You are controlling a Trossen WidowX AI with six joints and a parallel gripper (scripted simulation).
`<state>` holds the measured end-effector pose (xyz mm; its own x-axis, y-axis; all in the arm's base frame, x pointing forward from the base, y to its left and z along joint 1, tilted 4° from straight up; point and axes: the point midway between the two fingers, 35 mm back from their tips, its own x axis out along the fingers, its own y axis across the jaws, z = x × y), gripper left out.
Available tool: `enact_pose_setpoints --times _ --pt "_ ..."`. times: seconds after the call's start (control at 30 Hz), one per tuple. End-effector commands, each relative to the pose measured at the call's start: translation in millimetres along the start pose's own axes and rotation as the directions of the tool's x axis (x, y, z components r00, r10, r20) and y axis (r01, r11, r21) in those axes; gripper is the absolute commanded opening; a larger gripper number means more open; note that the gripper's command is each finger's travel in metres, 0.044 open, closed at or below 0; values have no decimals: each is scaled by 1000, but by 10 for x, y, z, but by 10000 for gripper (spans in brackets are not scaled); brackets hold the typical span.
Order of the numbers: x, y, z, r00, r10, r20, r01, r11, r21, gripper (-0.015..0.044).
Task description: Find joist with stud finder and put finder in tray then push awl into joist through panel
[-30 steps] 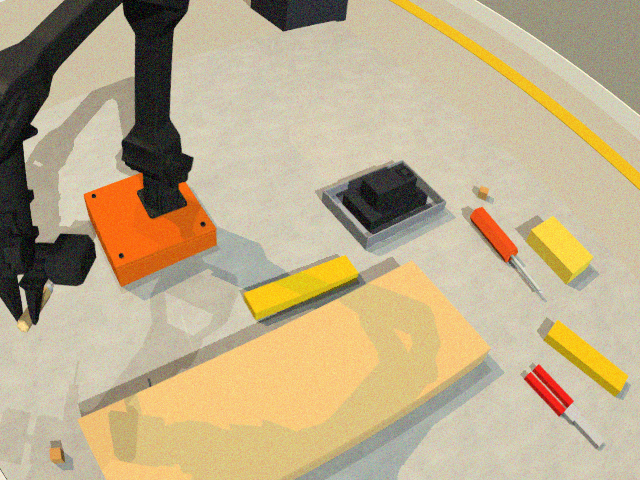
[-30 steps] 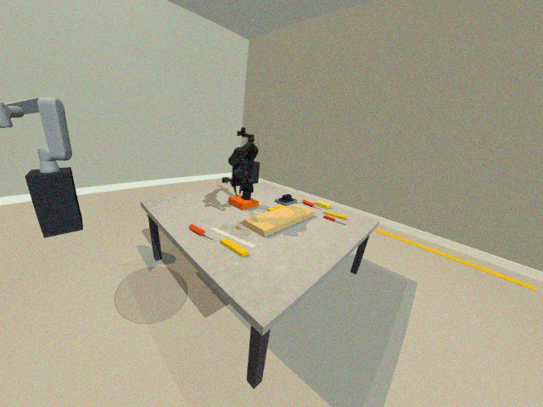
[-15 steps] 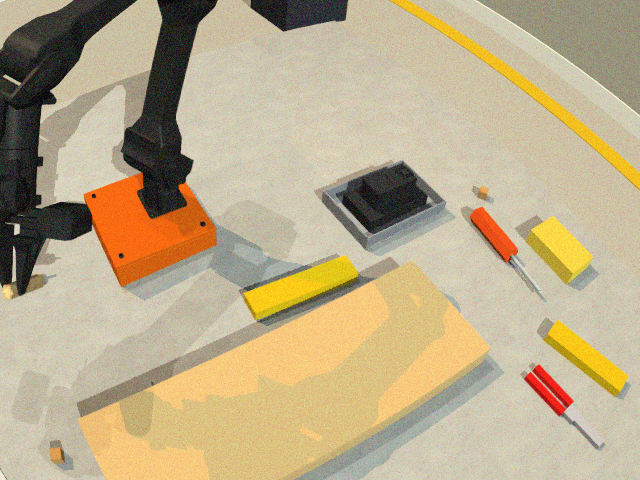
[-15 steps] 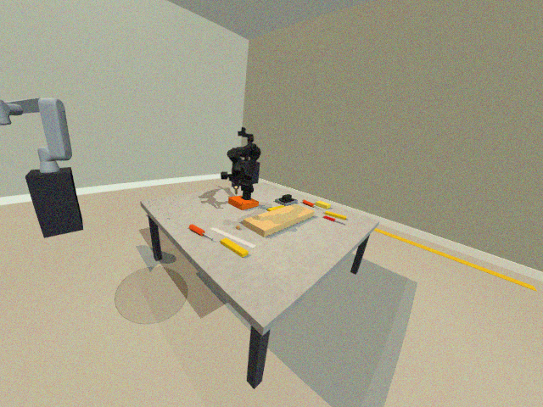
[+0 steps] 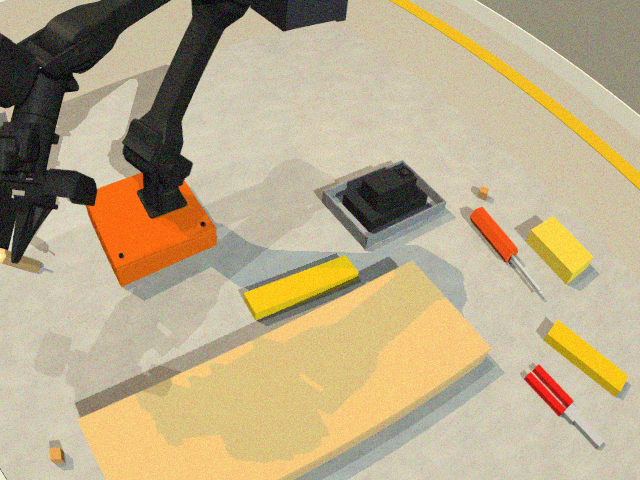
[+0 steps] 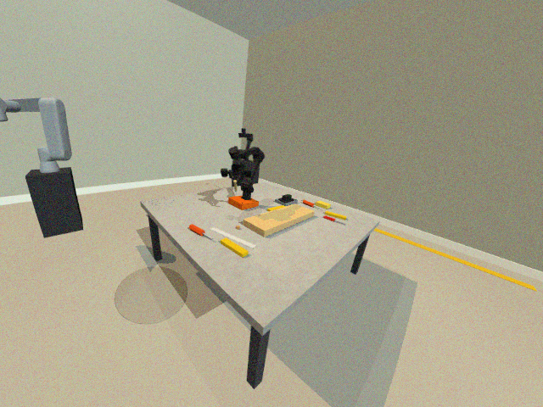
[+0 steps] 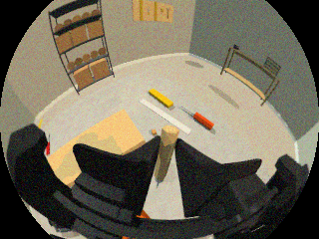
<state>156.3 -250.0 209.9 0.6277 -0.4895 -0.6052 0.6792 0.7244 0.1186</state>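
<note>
My gripper point(image 5: 14, 252) point(image 7: 167, 140) is shut on the wooden handle of the awl point(image 5: 32, 263) point(image 6: 235, 186) point(image 7: 169, 133). The awl is held in the air beside the orange base, off the panel, and its thin metal tip sticks out beyond the handle. The black stud finder point(image 5: 388, 192) point(image 6: 287, 197) sits in the grey tray point(image 5: 346, 225). The light wooden floor panel point(image 5: 444, 335) point(image 6: 282, 220) point(image 7: 125, 130) lies in front, partly under the arm's shadow. I cannot make out a hole in it, and the joist is hidden.
An orange base block point(image 5: 155, 237) stands left of the tray. A yellow bar point(image 5: 302, 286) lies between base and panel. To the right lie an orange screwdriver point(image 5: 492, 232), a yellow block point(image 5: 558, 248), another yellow bar point(image 5: 584, 356) and a red-handled tool point(image 5: 550, 390). A white strip point(image 7: 164, 116) lies beyond the panel.
</note>
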Motion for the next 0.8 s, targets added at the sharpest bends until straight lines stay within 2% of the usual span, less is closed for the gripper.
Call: enact_pose_setpoints --times 0.0,0.5,0.53,0.77 --pt "-95 -7 -15 997 -7 78 5 1000 16 0" --pt "-388 5 -102 946 -31 323 26 999 18 0" --pt "-324 0 -70 963 -27 270 23 1000 16 0" --pt "-178 114 -14 964 -11 266 15 1000 -13 0"
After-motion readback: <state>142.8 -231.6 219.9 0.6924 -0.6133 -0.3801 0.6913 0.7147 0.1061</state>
